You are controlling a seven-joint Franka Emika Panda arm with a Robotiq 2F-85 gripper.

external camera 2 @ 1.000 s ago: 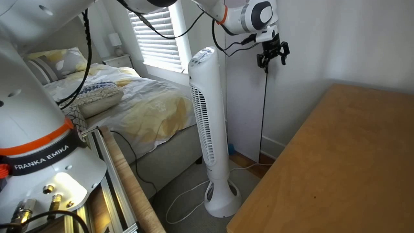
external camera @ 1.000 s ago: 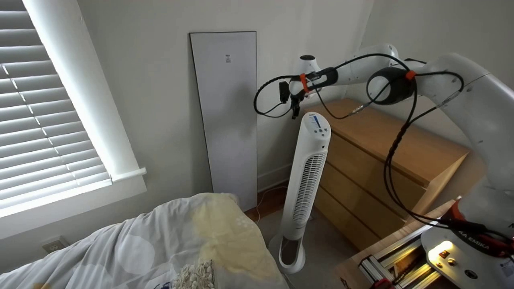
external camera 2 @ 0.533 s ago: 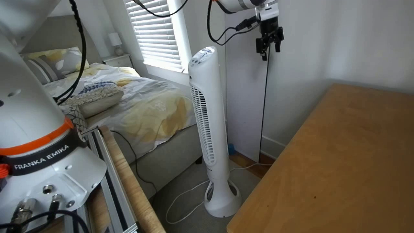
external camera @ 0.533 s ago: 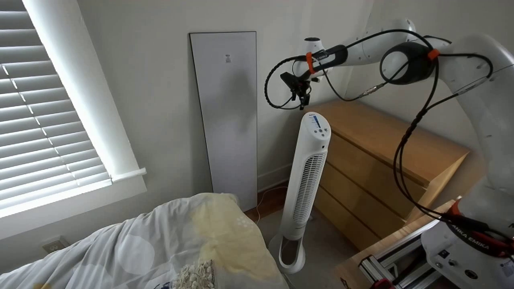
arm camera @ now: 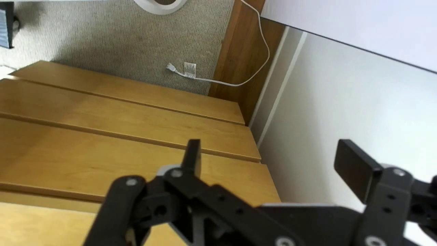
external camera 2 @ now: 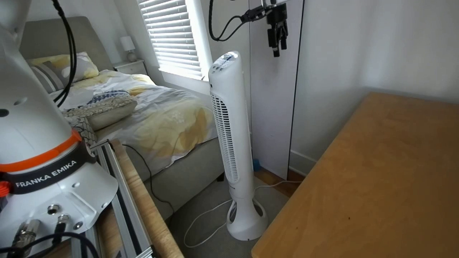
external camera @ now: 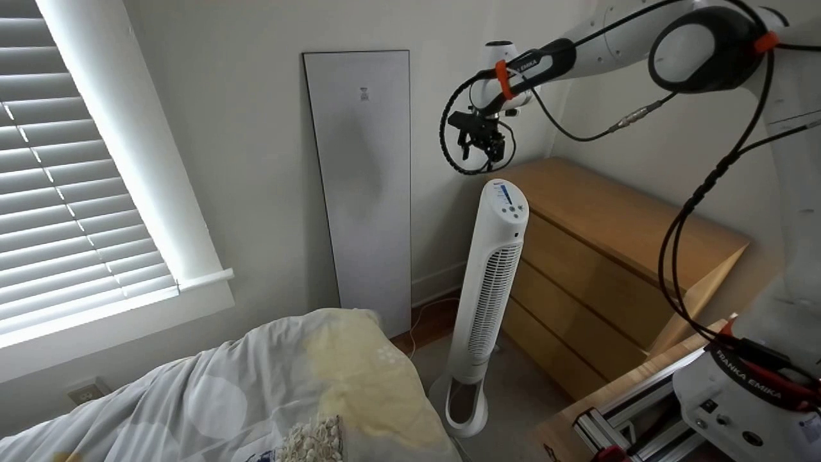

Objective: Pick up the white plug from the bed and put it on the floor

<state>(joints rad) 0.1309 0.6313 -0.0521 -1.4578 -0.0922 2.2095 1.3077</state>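
Spotting the white plug (arm camera: 171,67) on the floor (arm camera: 119,37), gripper (arm camera: 269,150) spread wide

Going by the wrist view, the white plug is lying on the carpeted part of the floor, just out from the bottom front edge of the wooden dresser (arm camera: 102,112) and closer to its panel-side corner than the other one. A bit of carpet shows between plug and dresser, so they're apart. Its white cord (arm camera: 268,51) runs past a white tag (arm camera: 189,69) right by the plug, then over a brown wood strip (arm camera: 235,58) and up by the corner of the tall white panel (arm camera: 368,24).

Gripper-wise: both black fingers (arm camera: 193,153) stand far apart, and the gap between them looks onto drawer fronts and pale wall (arm camera: 317,112). In both exterior views it hangs high up, pointing down, on the end of the arm (external camera: 616,48). Relative to the dresser top (basically my desk for directions, lol), it's out past the front edge, toward the panel-side corner.

For the rest, a white tower fan (external camera 2: 233,136) stands upright off that front edge, between the dresser and the bed (external camera 2: 175,132). The bed has rumpled white-and-yellow bedding, with a chunky knit cushion (external camera 2: 111,111) lying on it. Robot base (external camera 2: 46,211) sits off the dresser's other front corner.
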